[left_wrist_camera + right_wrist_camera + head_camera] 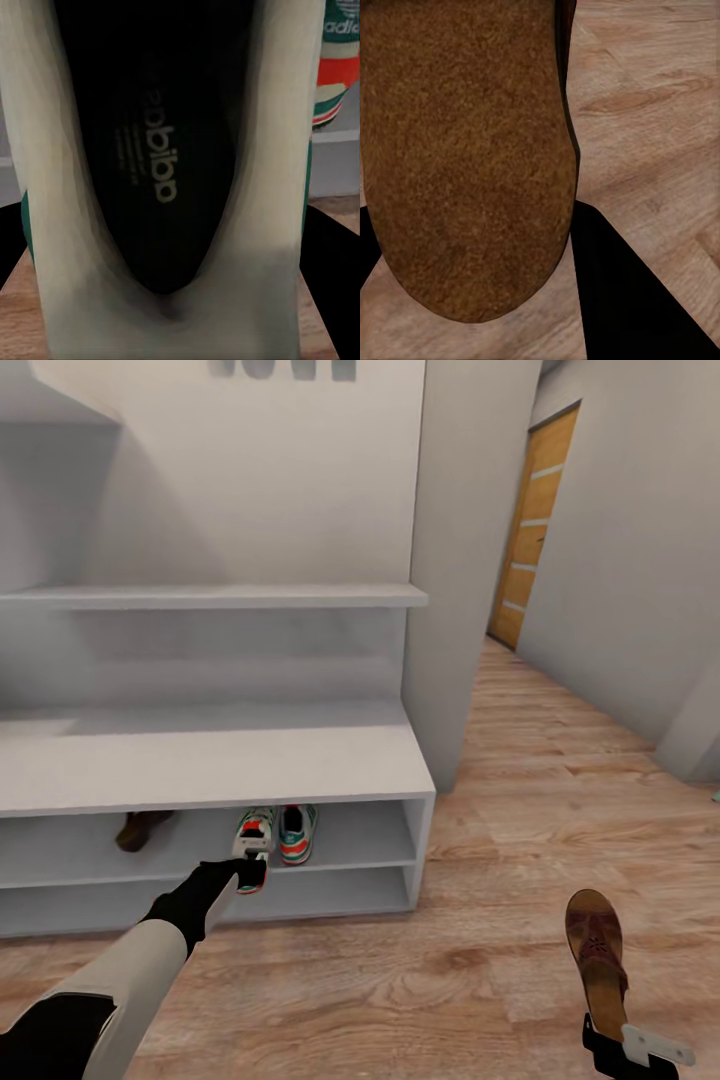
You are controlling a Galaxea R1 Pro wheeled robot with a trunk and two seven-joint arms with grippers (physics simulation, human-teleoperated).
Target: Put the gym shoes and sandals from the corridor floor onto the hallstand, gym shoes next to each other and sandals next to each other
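One white gym shoe with green stripes sits heel-out at the front edge of the hallstand's upper open shelf, and my left gripper is shut on its heel. The left wrist view looks into this gym shoe's dark insole. The second gym shoe stands right beside it on the same shelf and shows again as a gym shoe in the left wrist view. A brown sandal lies further left on that shelf. My right gripper is shut on the other sandal, held above the corridor floor; its brown sandal sole shows close in the right wrist view.
A grey wall pillar stands at the rack's right end. The corridor runs on to the right toward a wooden door. The rack's bench top and upper shelf carry nothing.
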